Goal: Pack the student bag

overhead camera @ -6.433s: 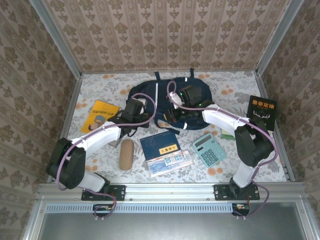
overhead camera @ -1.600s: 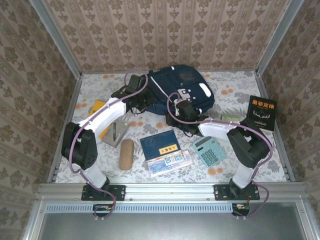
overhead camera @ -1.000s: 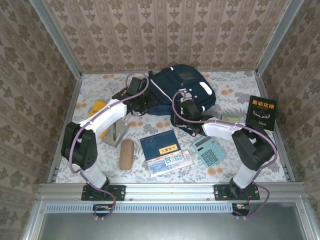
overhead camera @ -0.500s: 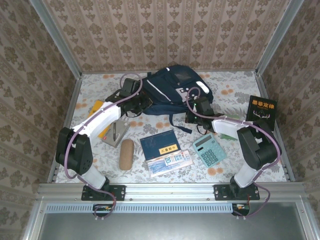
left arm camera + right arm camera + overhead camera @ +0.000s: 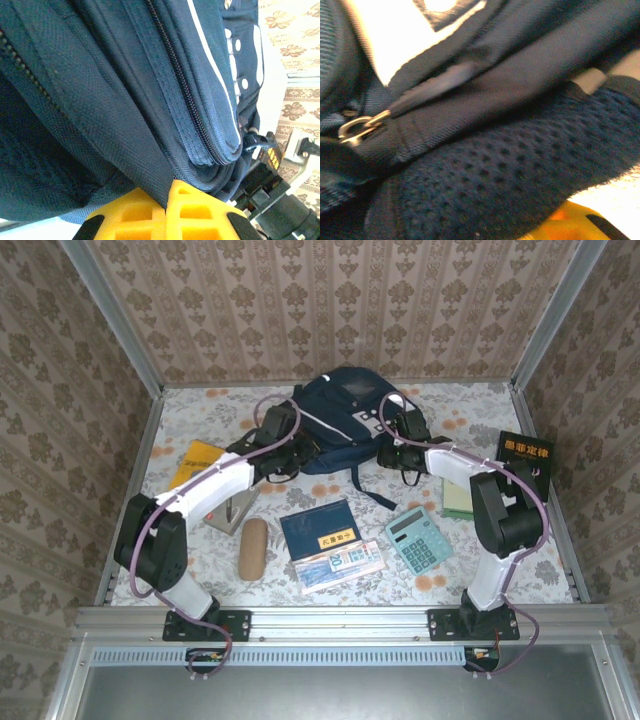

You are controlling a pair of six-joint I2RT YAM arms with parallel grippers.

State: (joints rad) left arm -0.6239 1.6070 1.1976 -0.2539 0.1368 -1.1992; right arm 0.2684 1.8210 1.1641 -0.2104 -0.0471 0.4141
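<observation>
The student bag (image 5: 345, 412), dark navy with a thin white stripe and white patches, stands bunched at the back middle of the table. My left gripper (image 5: 290, 450) is at its left side. In the left wrist view its yellow fingers (image 5: 200, 215) are pressed together on a fold of the bag's fabric (image 5: 125, 125), beside a zipper line. My right gripper (image 5: 393, 445) is against the bag's right side. In the right wrist view dark mesh padding (image 5: 510, 165) covers the jaws, so their gap is hidden. One orange finger (image 5: 570, 222) shows at the bottom.
In front of the bag lie a blue book (image 5: 320, 528), a printed packet (image 5: 340, 565), a teal calculator (image 5: 418, 538), a tan pencil case (image 5: 252, 547) and a grey pouch (image 5: 232, 508). A yellow book (image 5: 198, 462) lies left, a black book (image 5: 525, 462) right. A strap (image 5: 370, 490) trails forward.
The bag has been drawn back and turned toward the rear wall. My right gripper has swung right and back along its side. My left gripper has shifted slightly right, still gripping fabric.
</observation>
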